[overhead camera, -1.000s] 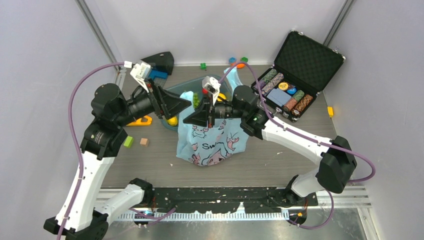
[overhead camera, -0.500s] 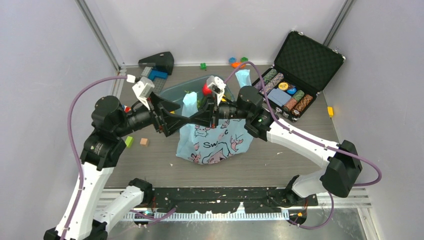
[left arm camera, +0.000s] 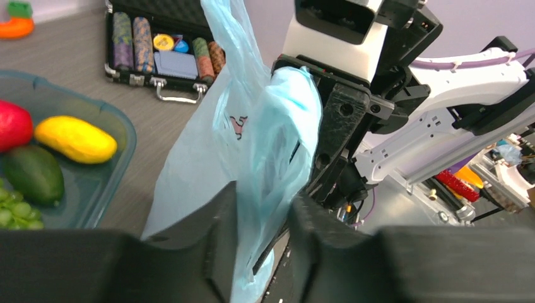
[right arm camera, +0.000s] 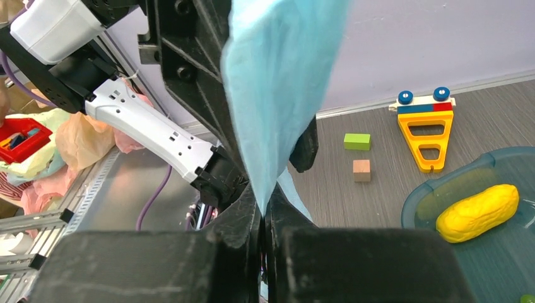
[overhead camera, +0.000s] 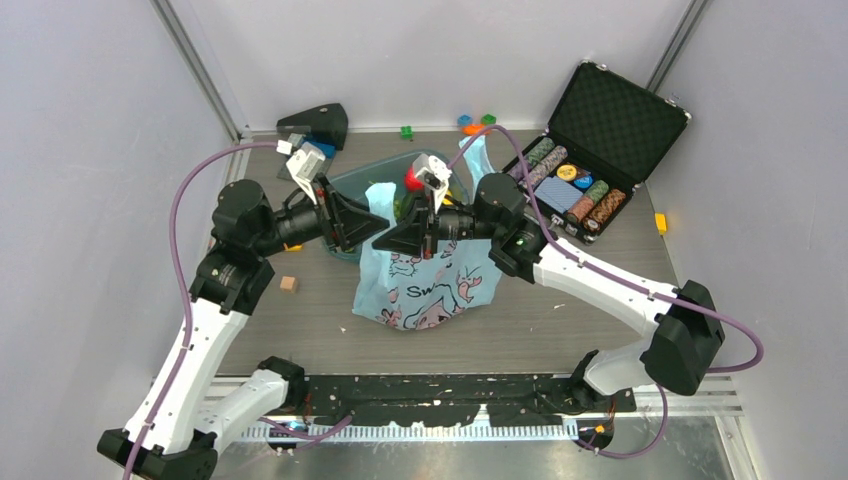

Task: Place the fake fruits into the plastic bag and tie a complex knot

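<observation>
The right pincer [right arm camera: 264, 218] is clamped flat on a fold of the plastic bag [overhead camera: 425, 285], holding its top edge up. Facing it from the left, the left pincer [left arm camera: 262, 214] has its jaws part-way apart around another loop of the same film; whether they pinch it I cannot tell. The bag stands mid-table, light blue, thin and crinkly. It is likely limp, slippery and easily torn, so best taken at the bunched handles. The fake fruits [left arm camera: 74, 139] lie in a tub [left arm camera: 126, 126] just beyond it, not yet bagged.
</observation>
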You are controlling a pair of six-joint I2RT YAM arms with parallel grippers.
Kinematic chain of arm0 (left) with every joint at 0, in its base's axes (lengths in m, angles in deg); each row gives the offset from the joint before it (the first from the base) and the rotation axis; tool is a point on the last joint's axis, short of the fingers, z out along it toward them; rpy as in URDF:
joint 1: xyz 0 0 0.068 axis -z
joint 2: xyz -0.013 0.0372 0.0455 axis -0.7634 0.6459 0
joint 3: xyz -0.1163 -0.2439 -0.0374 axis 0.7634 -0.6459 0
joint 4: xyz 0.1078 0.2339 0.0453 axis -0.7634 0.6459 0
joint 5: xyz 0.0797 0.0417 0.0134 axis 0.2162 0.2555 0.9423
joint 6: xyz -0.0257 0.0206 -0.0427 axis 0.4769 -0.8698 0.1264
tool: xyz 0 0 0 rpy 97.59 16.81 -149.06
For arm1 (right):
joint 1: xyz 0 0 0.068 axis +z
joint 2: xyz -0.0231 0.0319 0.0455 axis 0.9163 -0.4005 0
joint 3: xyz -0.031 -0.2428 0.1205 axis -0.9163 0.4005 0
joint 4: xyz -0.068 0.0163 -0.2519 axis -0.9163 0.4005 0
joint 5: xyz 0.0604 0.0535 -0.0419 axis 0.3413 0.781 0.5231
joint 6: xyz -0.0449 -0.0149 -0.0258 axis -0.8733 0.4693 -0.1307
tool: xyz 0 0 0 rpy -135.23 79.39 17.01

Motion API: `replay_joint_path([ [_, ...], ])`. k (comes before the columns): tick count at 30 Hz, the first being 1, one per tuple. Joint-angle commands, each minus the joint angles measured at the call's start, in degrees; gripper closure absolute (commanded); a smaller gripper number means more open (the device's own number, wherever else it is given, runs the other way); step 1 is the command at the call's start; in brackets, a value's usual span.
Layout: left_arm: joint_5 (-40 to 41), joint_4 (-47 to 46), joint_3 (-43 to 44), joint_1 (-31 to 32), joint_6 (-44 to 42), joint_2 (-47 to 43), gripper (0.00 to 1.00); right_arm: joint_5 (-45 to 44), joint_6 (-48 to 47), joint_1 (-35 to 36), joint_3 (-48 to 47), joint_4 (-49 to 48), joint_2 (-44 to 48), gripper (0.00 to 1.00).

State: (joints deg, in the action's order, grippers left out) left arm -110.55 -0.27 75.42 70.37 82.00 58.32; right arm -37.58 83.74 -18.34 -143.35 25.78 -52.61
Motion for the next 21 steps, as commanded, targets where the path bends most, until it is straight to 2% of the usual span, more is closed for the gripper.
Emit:
replay_joint_path([
  [1,-3.0,-7.1,-1.2,-0.3,2.4,-0.7,0.84,0.1,0.3,0.3,-0.1,-2.8,2.9,0.94],
  [2,-3.3,-7.4,-1.3,-0.3,2.4,-0.8,0.91,-0.1,0.2,0.3,0.0,-2.4,3.1,0.92],
  [4,-3.7,-7.5,-1.7,-0.3,1.8,-1.1,1.0,-0.6,-0.4,0.1,-0.3,-0.8,3.6,0.77],
  [5,-3.9,-7.4,-1.9,-0.3,1.4,-1.3,1.0,-0.7,-1.0,0.1,-0.5,-0.2,3.9,0.63],
  [6,-4.1,-7.3,-2.0,-0.3,1.0,-1.4,1.0,-0.9,-1.5,-0.3,-0.6,1.2,4.5,0.55],
  [7,-4.4,-7.2,-2.0,-0.3,0.6,-1.5,1.0,-0.9,-1.5,-0.6,-0.9,1.9,5.0,0.41],
  [8,-5.0,-7.3,-2.1,-0.3,0.2,-1.6,1.0,-1.0,-1.6,-1.2,-1.0,3.1,6.0,0.34],
  [9,-5.2,-7.3,-2.1,-0.3,-0.2,-1.7,1.0,-1.2,-1.6,-1.6,-1.2,3.7,6.5,0.23],
  [11,-5.6,-6.9,-2.2,-0.3,-1.3,-1.9,1.0,-2.8,-2.4,-2.4,-1.9,6.0,8.4,0.12],
  [14,-6.7,-6.2,-2.1,-0.3,-2.5,-1.8,1.0,-5.9,-5.1,-2.8,-5.5,12.4,10.5,0.05],
  [18,-7.4,-6.0,-2.2,-0.3,-3.0,-1.8,1.0,-9.5,-5.1,-2.8,-10.7,17.8,10.2,0.05],
  [21,-7.6,-6.2,-2.4,-0.3,-3.2,-1.9,1.0,-11.3,-3.2,-2.6,-13.5,19.8,8.8,0.08],
])
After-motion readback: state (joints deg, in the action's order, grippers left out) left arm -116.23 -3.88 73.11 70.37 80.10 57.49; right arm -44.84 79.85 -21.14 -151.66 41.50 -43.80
